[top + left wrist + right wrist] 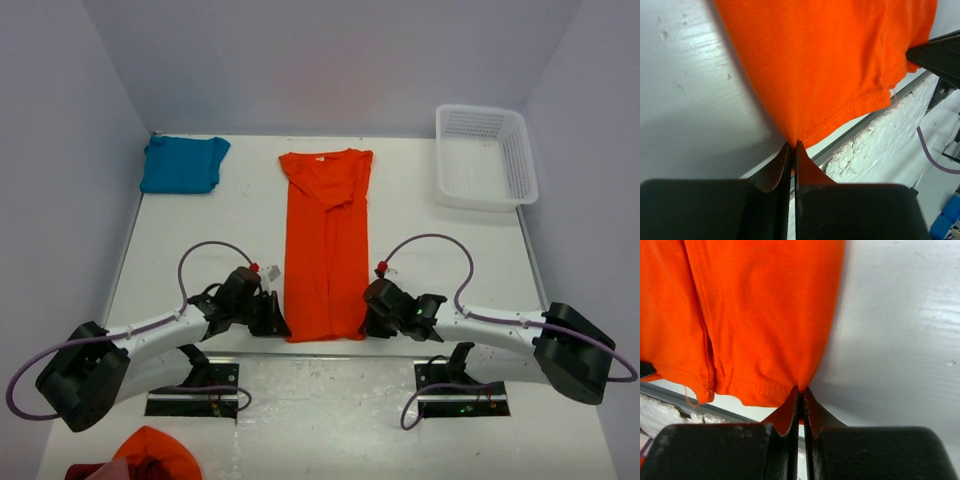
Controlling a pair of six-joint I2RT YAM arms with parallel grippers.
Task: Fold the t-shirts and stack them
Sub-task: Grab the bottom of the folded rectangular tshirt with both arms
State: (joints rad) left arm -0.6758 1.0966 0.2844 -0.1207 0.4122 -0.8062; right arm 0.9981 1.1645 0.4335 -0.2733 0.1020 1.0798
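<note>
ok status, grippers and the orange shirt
Left gripper shut on orange t-shirt near-left hem corner, right gripper shut on near-right corner. Shirt lies flat in a long narrow strip. Teal t-shirt far left, basket far right, neither in the way.

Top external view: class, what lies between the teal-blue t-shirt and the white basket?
The orange t-shirt, folded into a long strip; the top external view shows it.

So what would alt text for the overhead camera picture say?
The left arm and right arm pinch the near corners of a long folded orange t-shirt in shut jaws. A teal t-shirt lies far left, a white basket far right.
</note>
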